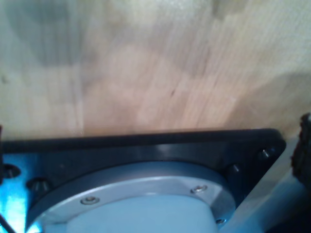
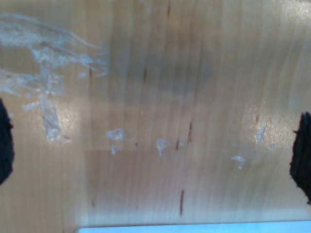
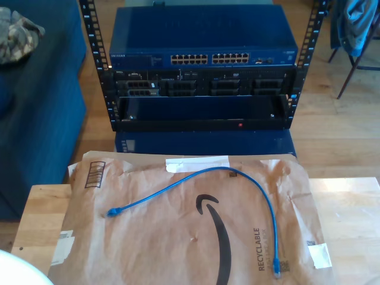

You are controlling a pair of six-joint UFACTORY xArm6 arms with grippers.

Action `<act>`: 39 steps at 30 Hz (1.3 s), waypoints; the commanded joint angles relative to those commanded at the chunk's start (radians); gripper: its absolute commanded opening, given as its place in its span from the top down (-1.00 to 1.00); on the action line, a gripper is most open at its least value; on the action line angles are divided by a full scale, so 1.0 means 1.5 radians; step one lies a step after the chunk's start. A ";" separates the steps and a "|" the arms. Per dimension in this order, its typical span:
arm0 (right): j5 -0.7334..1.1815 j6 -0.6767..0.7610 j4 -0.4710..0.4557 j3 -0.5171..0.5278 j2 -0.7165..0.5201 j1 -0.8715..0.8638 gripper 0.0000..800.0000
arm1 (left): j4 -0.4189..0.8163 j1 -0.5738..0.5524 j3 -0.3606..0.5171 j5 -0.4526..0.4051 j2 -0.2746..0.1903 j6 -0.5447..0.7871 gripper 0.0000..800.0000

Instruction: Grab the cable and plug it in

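The cable point(image 3: 178, 184), thin and bright blue, lies in an arc on a brown paper mailer point(image 3: 178, 237) on the wooden table. One plug point(image 3: 111, 212) rests toward the exterior view's left, the other plug point(image 3: 276, 274) near the bottom right. My second gripper point(image 2: 153, 150) hangs open over bare wood, with a dark fingertip point(image 2: 302, 158) at each side and nothing between them. My first gripper point(image 1: 153, 141) also looks open above bare wood, and one dark fingertip point(image 1: 305, 145) shows at the frame edge.
A blue network switch point(image 3: 202, 35) with rows of ports point(image 3: 209, 59) sits in a black rack point(image 3: 202, 113) behind the table. A black mounting plate point(image 1: 146, 150) and silver flange point(image 1: 136, 187) lie below my first gripper. Tape residue point(image 2: 48, 73) marks the wood.
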 joint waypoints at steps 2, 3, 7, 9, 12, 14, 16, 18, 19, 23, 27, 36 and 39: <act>0.000 0.001 0.000 0.000 0.000 0.000 -0.99 | 0.000 0.000 0.000 0.000 0.000 0.000 -1.00; 0.000 0.001 0.000 0.000 0.000 0.000 -0.99 | 0.000 0.000 0.000 0.000 0.000 0.000 -1.00; 0.000 0.000 0.000 0.000 0.000 0.000 -0.99 | 0.000 0.000 0.000 0.000 0.000 0.000 -1.00; 0.000 0.001 0.000 0.000 0.000 0.000 -0.99 | 0.000 0.000 0.000 0.000 0.000 0.000 -1.00; 0.000 0.000 0.000 0.000 0.000 0.000 -0.99 | 0.001 0.000 0.000 0.000 0.000 0.000 -1.00; 0.000 0.000 0.000 0.000 0.000 0.000 -0.99 | 0.001 0.000 0.000 0.000 0.000 0.000 -1.00; 0.000 0.000 0.000 0.000 0.000 0.000 -0.99 | 0.000 0.000 0.000 0.000 0.000 0.000 -1.00; 0.000 0.000 0.000 0.000 0.000 0.000 -0.99 | 0.000 0.000 0.000 0.000 0.000 0.000 -1.00; 0.000 0.000 0.000 0.000 0.000 0.000 -0.99 | 0.000 0.000 0.000 0.000 0.000 0.000 -1.00; 0.000 0.001 0.000 0.001 0.000 -0.001 -0.99 | 0.000 0.000 0.000 0.000 0.000 0.000 -1.00; 0.000 0.001 0.000 0.000 0.000 0.000 -0.99 | 0.000 0.000 0.000 0.000 0.000 0.000 -1.00; 0.002 0.002 0.000 -0.005 -0.004 -0.001 -0.99 | 0.000 0.000 -0.001 0.001 -0.001 0.001 -1.00; 0.008 0.004 -0.001 -0.010 -0.037 0.000 -0.99 | 0.001 0.001 -0.005 0.003 -0.009 -0.004 -1.00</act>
